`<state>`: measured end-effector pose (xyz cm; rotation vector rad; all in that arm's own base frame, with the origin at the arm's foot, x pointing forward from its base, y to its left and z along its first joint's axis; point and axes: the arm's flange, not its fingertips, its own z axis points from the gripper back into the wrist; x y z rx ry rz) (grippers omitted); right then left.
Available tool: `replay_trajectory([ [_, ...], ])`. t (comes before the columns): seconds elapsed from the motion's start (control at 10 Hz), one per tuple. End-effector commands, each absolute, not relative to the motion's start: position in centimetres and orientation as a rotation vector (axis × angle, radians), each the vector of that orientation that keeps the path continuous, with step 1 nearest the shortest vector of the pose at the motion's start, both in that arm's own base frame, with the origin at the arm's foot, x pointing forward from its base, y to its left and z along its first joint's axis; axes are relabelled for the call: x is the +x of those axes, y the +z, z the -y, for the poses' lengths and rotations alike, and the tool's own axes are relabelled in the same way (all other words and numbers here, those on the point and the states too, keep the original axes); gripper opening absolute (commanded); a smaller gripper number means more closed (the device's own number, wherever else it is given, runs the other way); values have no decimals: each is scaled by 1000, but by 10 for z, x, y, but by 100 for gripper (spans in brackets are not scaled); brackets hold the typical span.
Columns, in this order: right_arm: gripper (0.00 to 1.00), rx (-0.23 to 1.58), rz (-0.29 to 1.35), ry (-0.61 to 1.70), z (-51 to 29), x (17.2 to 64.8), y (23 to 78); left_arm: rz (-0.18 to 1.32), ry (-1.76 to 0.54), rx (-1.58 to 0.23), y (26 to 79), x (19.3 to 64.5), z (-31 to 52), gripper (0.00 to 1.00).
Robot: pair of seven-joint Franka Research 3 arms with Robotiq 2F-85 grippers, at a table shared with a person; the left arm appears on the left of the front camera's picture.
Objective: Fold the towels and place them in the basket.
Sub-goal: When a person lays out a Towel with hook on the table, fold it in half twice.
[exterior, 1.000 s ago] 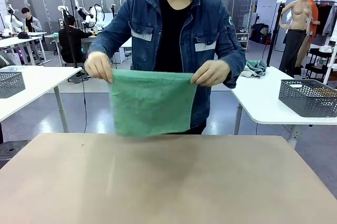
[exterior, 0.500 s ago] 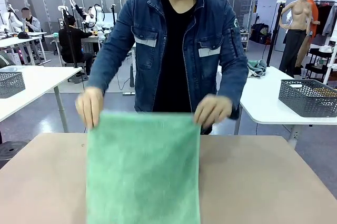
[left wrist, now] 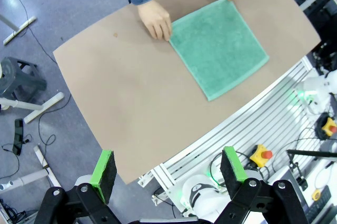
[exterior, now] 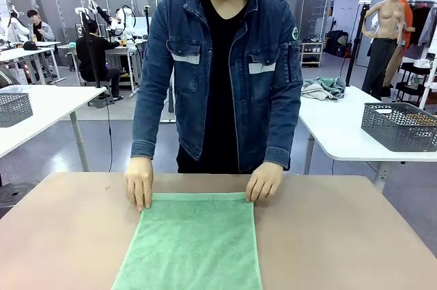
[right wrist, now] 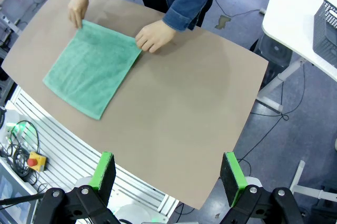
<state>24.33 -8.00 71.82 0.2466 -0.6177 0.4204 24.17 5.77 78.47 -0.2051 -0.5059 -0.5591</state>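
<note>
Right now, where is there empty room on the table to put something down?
Two bare patches of tan table: one between the green towel and the edge on the robot's left, one between it and the right edge. The middle is crowded: the towel lies flat there, the person's hands on its far corners.

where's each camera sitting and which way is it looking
Front: fixed on the robot's side, facing across the table at the person, hands on the green towel.
Left wrist: high above, looking down past the open left gripper at the table.
Right wrist: likewise, past the open right gripper.
All share towel and hands.
</note>
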Motion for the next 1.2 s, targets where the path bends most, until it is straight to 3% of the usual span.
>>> replay_trajectory([
  [0.0, 100, 254, 618, 436, 78, 244, 718, 507, -561, -209, 785, 242, -58, 100],
  [1.1, 100, 254, 618, 436, 78, 244, 718, 507, -561, -209, 785, 242, -58, 100],
])
